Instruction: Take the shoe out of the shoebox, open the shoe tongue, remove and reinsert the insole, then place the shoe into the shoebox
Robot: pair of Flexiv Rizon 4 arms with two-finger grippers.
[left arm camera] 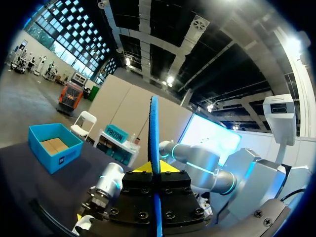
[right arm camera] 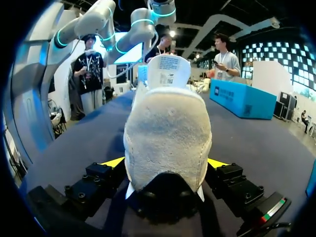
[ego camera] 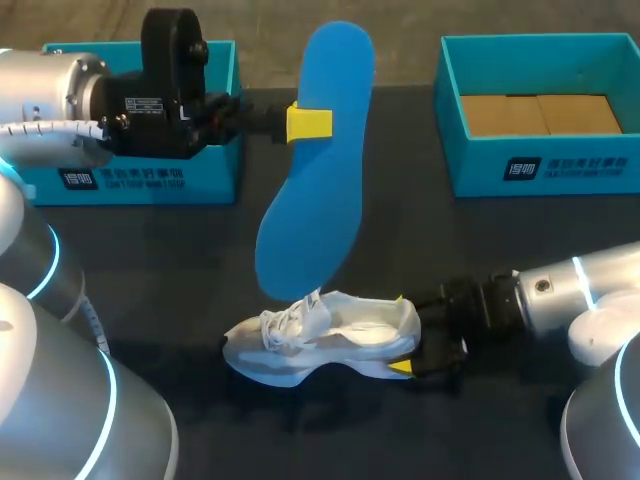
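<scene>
Two grippers were both busy. The left gripper, coming in from the left over the left teal cardboard shoebox, was clamped on a blue foam insole, its yellow tips pinching the edge near the narrower upper end. The insole hung in the air roughly upright, wider end down, just over the lace area of a white mesh sneaker; could not tell if the insole tip touched the sneaker. In the left wrist view the insole showed edge-on, a thin blue line standing straight out between the tips of the left gripper. The sneaker lay on its sole on the dark counter, outside both boxes, toe toward the left arm and heel toward the right arm. The right gripper was closed on the sneaker heel, one yellow tip on each side. In the right wrist view the fuzzy heel filled the space between the tips of the right gripper, both pressed against it, and the white tongue stood up ahead. The right teal cardboard shoebox sat at the far right of the counter, well apart from the sneaker, with only a brown cardboard liner inside.
</scene>
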